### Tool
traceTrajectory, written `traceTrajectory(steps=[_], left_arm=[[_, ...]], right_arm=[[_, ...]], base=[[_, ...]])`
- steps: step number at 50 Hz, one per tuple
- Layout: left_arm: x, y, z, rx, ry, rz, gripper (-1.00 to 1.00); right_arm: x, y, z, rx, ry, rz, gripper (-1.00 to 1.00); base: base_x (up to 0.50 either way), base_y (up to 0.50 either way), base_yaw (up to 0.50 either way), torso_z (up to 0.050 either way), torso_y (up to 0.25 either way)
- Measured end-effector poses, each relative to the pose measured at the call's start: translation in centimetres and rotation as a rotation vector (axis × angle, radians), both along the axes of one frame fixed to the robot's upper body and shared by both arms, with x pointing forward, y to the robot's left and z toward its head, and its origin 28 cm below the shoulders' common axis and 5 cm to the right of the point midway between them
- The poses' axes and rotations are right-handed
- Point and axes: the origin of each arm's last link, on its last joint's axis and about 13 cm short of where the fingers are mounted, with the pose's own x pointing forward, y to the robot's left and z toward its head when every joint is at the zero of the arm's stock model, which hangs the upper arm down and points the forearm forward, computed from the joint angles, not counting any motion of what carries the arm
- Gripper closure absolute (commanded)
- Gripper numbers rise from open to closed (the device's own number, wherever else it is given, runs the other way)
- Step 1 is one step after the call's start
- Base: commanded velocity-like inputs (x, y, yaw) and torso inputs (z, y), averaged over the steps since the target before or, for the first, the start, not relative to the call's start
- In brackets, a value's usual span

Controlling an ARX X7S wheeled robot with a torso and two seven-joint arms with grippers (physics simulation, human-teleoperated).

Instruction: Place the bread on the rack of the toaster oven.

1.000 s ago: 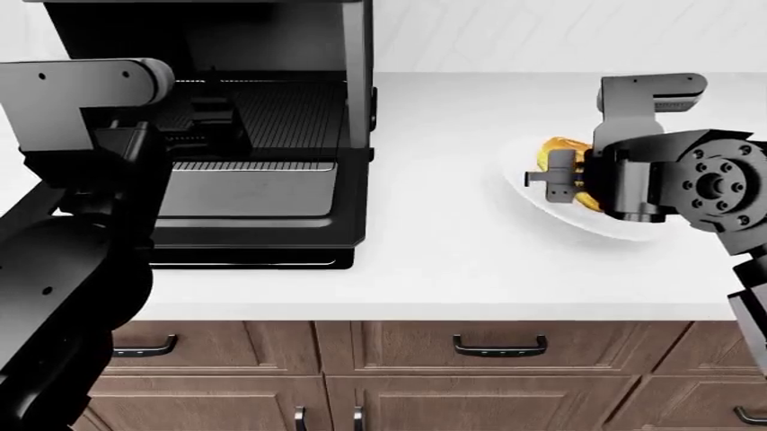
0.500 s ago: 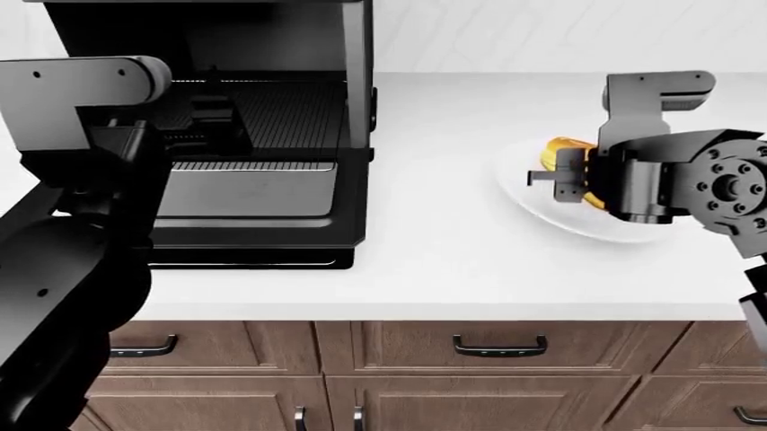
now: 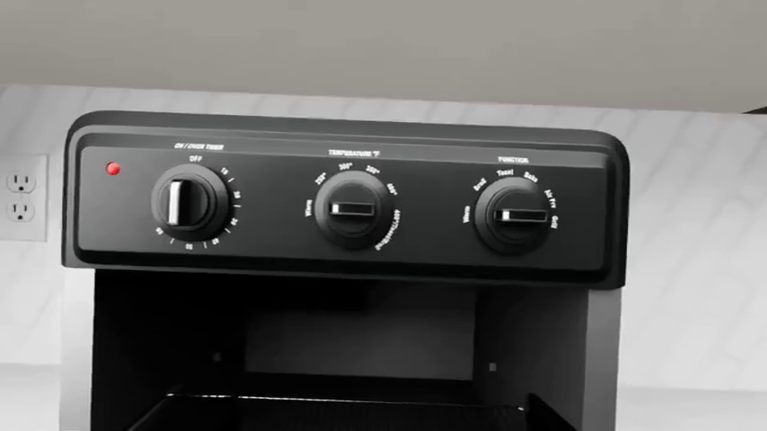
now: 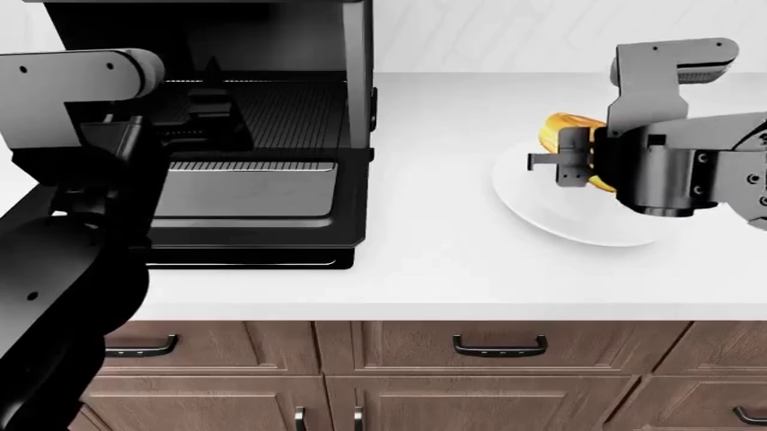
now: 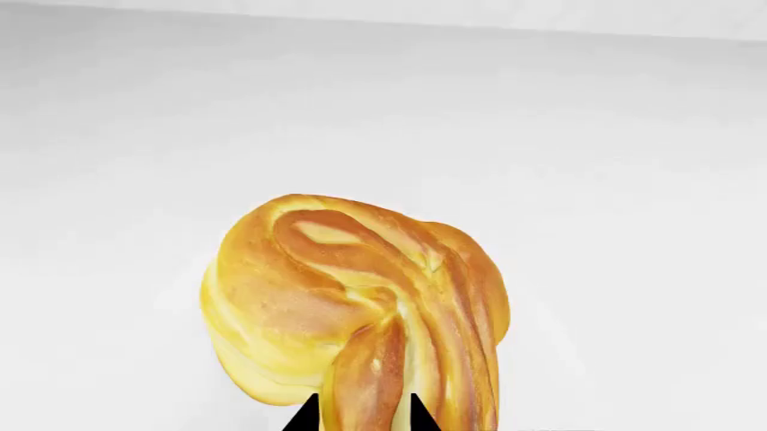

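Note:
The bread [image 4: 561, 133], a golden knotted roll, is pinched in my right gripper [image 4: 584, 163] and hangs over the far part of the white plate [image 4: 542, 214]. In the right wrist view the two black fingertips [image 5: 302, 418] close on a browner fold of the bread [image 5: 348, 296]; the right gripper [image 5: 362, 418] is shut on it. The toaster oven [image 4: 356, 54] stands at the left with its door [image 4: 246, 193] dropped open and the dark wire rack [image 4: 294, 112] showing. My left gripper [image 4: 215, 112] is a dark shape at the cavity mouth; its jaws do not show. The left wrist view shows the oven's knob panel [image 3: 348, 206].
The white counter [image 4: 432, 269] runs between oven and plate. Wooden drawers with dark handles [image 4: 500, 346] are below its front edge. A wall outlet [image 3: 21, 197] is beside the oven. My left arm [image 4: 72, 224] covers the oven's left part.
My right gripper has risen and shifted a little right with the bread, lifting it off the plate. The left arm has barely moved.

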Motion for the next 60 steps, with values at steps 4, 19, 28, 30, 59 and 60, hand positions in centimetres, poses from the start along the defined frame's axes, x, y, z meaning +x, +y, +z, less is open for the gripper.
traceTrajectory(steps=[4,19,28,30,59,60], left_arm=[[-0.1,-0.1,0.0,-0.006,-0.003,-0.007,-1.00],[-0.3,-0.3,0.0,-0.019,-0.009,-0.025,-1.00],[-0.4,-0.3,0.0,-0.021,-0.009,-0.030,-1.00],[-0.4,-0.3,0.0,-0.022,-0.009,-0.031,-1.00],[-0.7,0.0,0.4,-0.018,-0.024,-0.007,-1.00],[-0.7,0.1,0.4,-0.018,-0.025,-0.006,-1.00]], right_arm=[[-0.8,0.5,0.6,-0.004,-0.019,0.029,1.00],[-3.9,2.4,2.0,-0.026,-0.081,0.167,1.00],[-5.2,3.1,2.5,-0.035,-0.110,0.231,1.00],[-5.3,3.2,2.6,-0.036,-0.114,0.239,1.00],[-5.7,5.0,5.5,-0.101,-0.197,0.414,1.00],[-5.6,5.1,5.7,-0.105,-0.200,0.426,1.00]], base=[[0.00,0.00,0.00,0.000,0.000],[0.00,0.00,0.00,0.000,0.000],[0.00,0.00,0.00,0.000,0.000],[0.00,0.00,0.00,0.000,0.000],[0.00,0.00,0.00,0.000,0.000],[0.00,0.00,0.00,0.000,0.000]])
